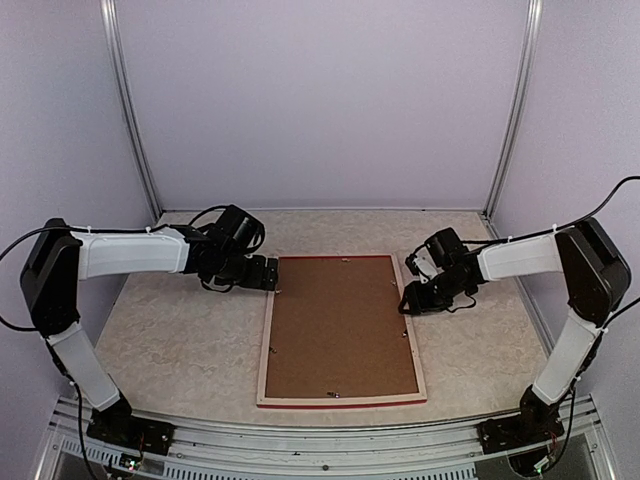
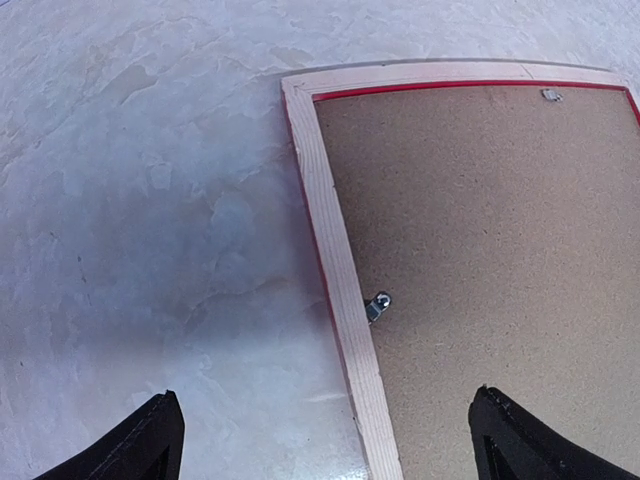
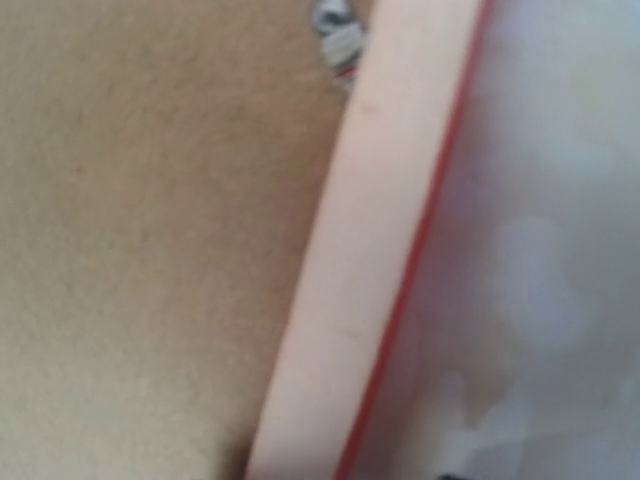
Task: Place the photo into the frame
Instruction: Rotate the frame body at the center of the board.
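Left gripper: black fingers spread wide, empty, above far-left corner of red-edged pale-wood rectangular frame | frame: back-up mid-table, brown fibreboard backing inside | right gripper: at frame's right rail, fingers half open.

A pale table top with a marbled beige pattern lay under the left fingers, and a soft grey shadow fell just ahead of them. Far beyond them stood plain lilac walls, with metal posts in the corners.
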You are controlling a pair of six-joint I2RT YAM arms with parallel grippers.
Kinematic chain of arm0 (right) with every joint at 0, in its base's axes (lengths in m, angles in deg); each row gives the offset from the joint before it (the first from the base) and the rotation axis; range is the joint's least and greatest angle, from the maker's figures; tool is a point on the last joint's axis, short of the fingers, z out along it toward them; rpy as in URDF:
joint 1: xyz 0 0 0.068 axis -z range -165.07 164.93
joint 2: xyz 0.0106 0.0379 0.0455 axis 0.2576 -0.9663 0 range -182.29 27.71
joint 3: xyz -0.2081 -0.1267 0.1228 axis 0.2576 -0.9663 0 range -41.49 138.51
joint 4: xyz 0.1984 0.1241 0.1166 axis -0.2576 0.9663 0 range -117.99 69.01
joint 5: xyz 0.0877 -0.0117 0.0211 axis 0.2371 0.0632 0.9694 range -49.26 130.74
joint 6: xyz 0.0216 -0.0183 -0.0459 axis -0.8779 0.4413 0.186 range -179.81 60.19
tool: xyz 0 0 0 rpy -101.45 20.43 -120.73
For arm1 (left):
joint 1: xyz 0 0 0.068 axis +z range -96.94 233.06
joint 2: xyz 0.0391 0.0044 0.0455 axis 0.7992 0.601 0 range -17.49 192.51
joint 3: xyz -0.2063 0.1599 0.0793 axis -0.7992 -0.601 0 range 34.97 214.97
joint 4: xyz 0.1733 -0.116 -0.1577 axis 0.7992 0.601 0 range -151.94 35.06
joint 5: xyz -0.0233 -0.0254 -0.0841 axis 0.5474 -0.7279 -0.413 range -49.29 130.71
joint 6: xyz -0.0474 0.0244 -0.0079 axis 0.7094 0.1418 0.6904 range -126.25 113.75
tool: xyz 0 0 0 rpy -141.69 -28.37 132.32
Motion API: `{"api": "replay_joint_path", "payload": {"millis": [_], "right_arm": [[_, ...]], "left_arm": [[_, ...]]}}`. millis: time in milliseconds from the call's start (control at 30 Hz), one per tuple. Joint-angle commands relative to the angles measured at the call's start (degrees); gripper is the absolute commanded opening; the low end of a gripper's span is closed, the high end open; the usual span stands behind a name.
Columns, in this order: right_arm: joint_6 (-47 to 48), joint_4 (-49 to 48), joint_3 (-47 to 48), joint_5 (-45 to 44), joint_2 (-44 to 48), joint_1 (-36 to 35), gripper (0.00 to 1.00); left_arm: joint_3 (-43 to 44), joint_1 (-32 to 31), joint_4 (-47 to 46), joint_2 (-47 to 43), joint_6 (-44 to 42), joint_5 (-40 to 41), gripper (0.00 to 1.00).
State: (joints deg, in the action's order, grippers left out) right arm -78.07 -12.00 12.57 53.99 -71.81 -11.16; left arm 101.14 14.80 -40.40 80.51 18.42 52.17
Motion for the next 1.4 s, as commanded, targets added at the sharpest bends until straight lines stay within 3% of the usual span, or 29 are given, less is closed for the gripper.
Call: {"api": "replay_joint_path", "payload": {"millis": [0, 100, 267, 433, 733, 967, 1100, 1233, 1367], "right_arm": [[0.7, 1.1, 0.0, -2.0, 0.3, -0.6, 0.42], [3.4, 3.4, 2.1, -3.4, -0.4, -0.7, 0.30], [9.8, 5.8, 6.2, -5.5, -1.5, -0.6, 0.19], [17.4, 7.3, 12.0, -6.0, -5.0, -0.6, 0.12], [32.5, 11.0, 24.5, 2.4, -17.7, -0.6, 0.06], [41.6, 18.8, 40.8, 7.2, -26.9, -0.6, 0.16], [42.1, 22.9, 49.5, 8.1, -31.4, -0.2, 0.40], [38.9, 19.0, 48.1, 9.9, -29.5, 0.9, 0.55], [34.3, 13.7, 42.5, 10.6, -23.9, 2.2, 0.64]], "left_arm": [[1.1, 0.5, 1.4, -0.4, 0.6, 0.1, 0.99], [1.4, 0.7, 1.9, -0.6, 0.3, 0.3, 0.99], [1.7, 1.7, 2.6, -0.6, -0.7, 0.2, 0.99], [1.3, 2.2, 2.7, -1.0, -2.0, -0.9, 0.99], [3.5, 2.9, 1.8, 1.8, -5.1, -6.2, 0.99], [10.5, 4.4, 4.7, 11.5, -9.1, -4.3, 0.99], [14.5, 5.5, 7.1, 17.9, -10.4, -0.4, 0.99], [16.8, 6.5, 8.1, 21.5, -12.8, -0.5, 0.98], [17.3, 8.0, 8.0, 23.1, -13.6, -2.6, 0.90]]}}
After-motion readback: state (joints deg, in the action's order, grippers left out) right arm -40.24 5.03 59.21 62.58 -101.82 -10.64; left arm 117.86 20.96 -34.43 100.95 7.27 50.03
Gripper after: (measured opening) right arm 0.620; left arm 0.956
